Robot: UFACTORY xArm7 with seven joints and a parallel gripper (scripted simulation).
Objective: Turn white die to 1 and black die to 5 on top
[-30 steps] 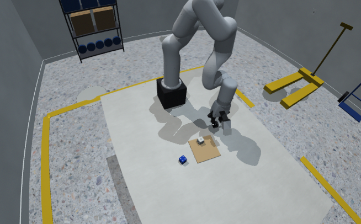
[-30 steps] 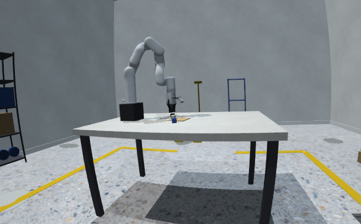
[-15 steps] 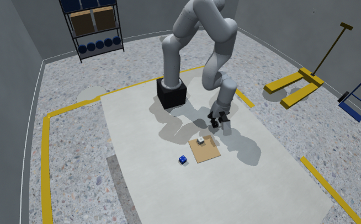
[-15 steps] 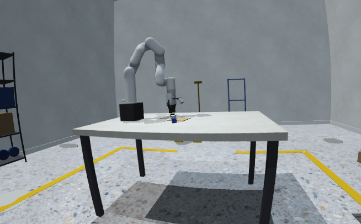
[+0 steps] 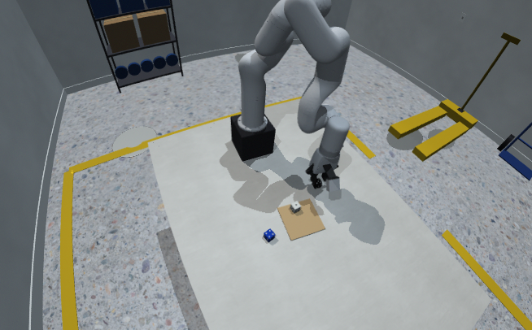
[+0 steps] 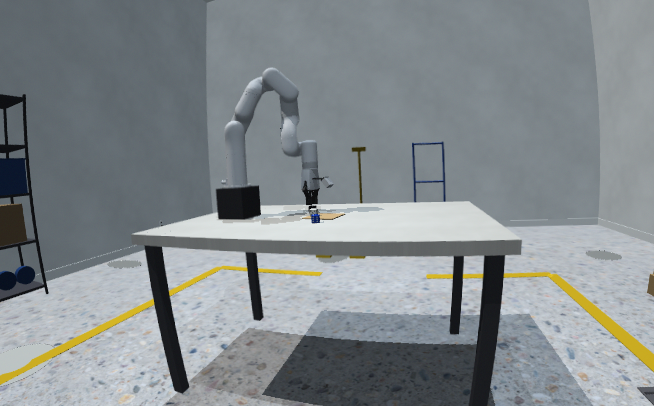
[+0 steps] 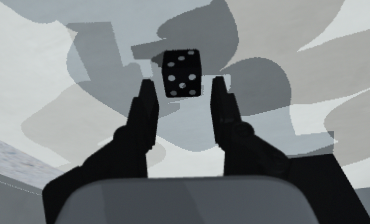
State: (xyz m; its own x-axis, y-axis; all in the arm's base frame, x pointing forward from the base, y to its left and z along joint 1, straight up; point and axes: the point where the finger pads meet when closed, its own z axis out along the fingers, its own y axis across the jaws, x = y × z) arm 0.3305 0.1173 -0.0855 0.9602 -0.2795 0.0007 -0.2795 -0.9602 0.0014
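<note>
No brand names, labels or readable writing anywhere that I can spot, just pips on the dice. For containers, over at the far left there's a black shelf rack [image 5: 176, 45] with brown boxes [image 5: 120, 32] on the middle level, dark blue bins above them and a row of dark blue balls [image 5: 146, 65] on the bottom level. What's inside the boxes, can't tell.

On the pale surface [image 5: 259, 278] in the top view, going left to right: the arm's black base block [image 5: 242, 150] sits at about 10 o'clock from the mat, well apart from it. The blue die [image 5: 269, 234] lies on the bare surface just beside the mat's left edge, off it, with what looks like four pips up, but it's small. Then the tan mat [image 5: 306, 226], lying flat, with the white die [image 5: 295, 206] by the middle of its far edge near 12 o'clock, fully on it; its top face seems to show a single dark pip, though it's too small to swear by.

The black die [image 7: 182, 73] is off the mat, on the bare surface at roughly 1 o'clock from it. In the wrist view it sits just past the fingertips, lined up with the gap. The face toward the camera shows five pips.

The pincer [image 5: 320, 176] is released, fingers roughly half spread and gripping nothing, hanging right over the black die.

Off to the right on the floor: a yellow pallet jack [image 5: 430, 127] and a blue hand truck [image 5: 522, 158].
</note>
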